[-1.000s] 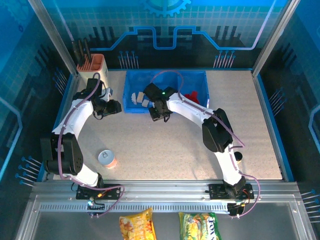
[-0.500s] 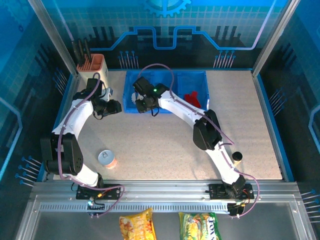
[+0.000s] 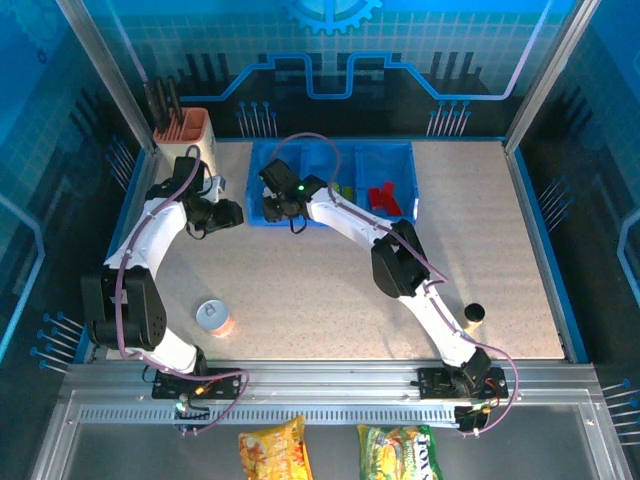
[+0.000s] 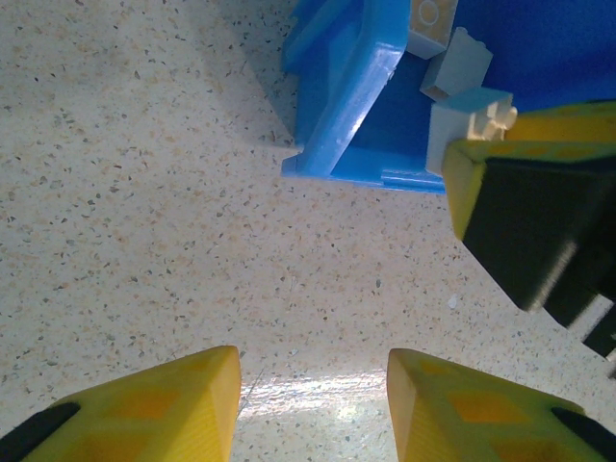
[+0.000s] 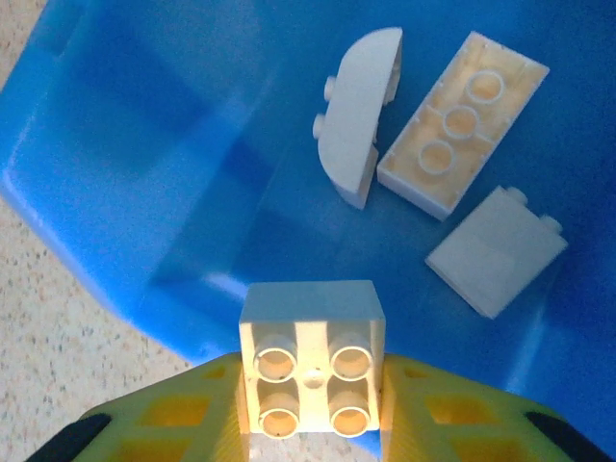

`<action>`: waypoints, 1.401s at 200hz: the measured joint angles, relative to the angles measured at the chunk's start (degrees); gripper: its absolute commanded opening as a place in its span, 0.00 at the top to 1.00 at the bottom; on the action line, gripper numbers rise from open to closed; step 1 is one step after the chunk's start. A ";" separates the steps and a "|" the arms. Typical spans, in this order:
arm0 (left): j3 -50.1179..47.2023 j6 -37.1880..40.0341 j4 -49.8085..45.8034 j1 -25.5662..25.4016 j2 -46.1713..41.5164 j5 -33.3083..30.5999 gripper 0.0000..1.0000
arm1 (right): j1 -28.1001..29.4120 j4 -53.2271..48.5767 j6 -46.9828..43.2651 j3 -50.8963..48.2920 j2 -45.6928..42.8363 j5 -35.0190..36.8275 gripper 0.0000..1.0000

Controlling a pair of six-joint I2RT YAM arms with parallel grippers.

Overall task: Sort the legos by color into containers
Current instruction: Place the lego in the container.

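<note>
Lego [image 5: 311, 327] between right gripper [image 5: 312, 390]'s jaws, over tray [image 5: 115, 192]

Blue tray [image 3: 380, 147], three bins. Red legos [image 3: 383, 197] right; three white legos [image 5: 462, 135] left. One white square brick [image 5: 311, 358] gripped above left bin's edge.

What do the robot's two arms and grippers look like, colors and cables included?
Both the left arm and right arm have white links with black joint housings, and a thin purple cable loops along each. A small green light glows near the right wrist. The left gripper and right gripper have blunt yellow fingers with orange diamond-shaped recesses.
</note>
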 measured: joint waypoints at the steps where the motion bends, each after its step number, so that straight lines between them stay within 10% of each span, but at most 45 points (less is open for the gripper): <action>1: 0.00 0.00 0.00 0.00 -0.02 0.00 0.55 | 0.00 0.09 0.07 0.17 0.17 0.09 0.64; 162: 0.00 0.02 0.00 0.00 -0.02 0.04 0.53 | 0.00 0.79 0.79 0.90 1.70 2.10 0.55; 280: 0.00 -3.43 -0.61 0.00 -3.48 -3.78 0.35 | -8.26 3.85 -6.64 -37.57 -35.17 2.45 0.44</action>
